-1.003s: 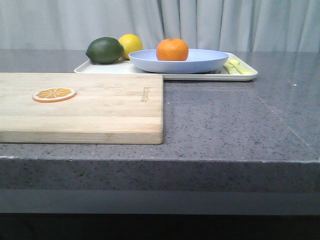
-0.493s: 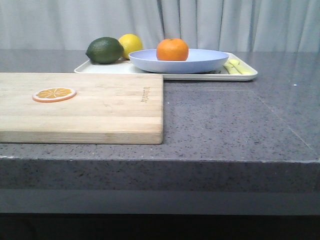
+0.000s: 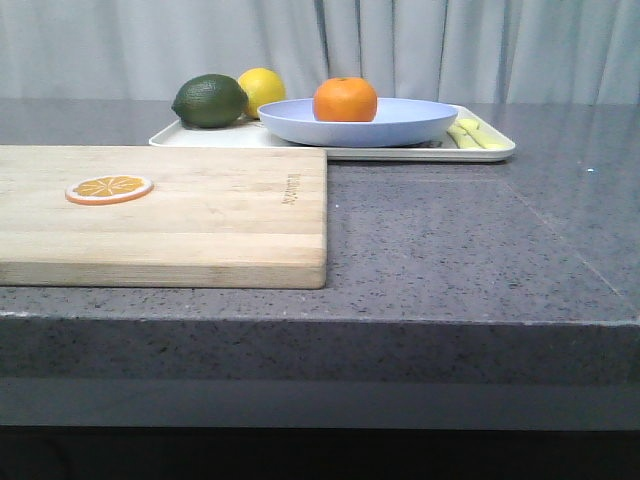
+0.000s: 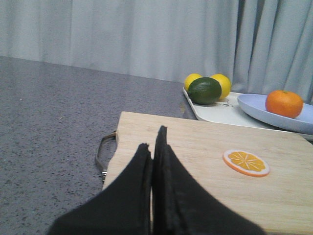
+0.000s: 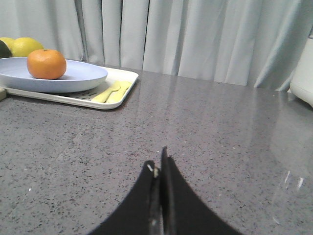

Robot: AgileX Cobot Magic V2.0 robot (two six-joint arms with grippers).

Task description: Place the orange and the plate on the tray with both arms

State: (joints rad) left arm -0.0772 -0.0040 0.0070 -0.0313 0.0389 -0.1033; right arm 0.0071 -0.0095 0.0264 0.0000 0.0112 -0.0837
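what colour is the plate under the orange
Pale lavender-blue plate, clearest in the front view.

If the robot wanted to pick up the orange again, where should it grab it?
Probably across the orange's round middle, coming straight down from above. It sits in the plate, whose raised rim would likely block low fingers from the side, while its top is bare. Both grippers, left and right, are shut now and must open first.

Nothing has changed: the orange (image 3: pixel 345 99) sits unmoved on the plate (image 3: pixel 400 124).
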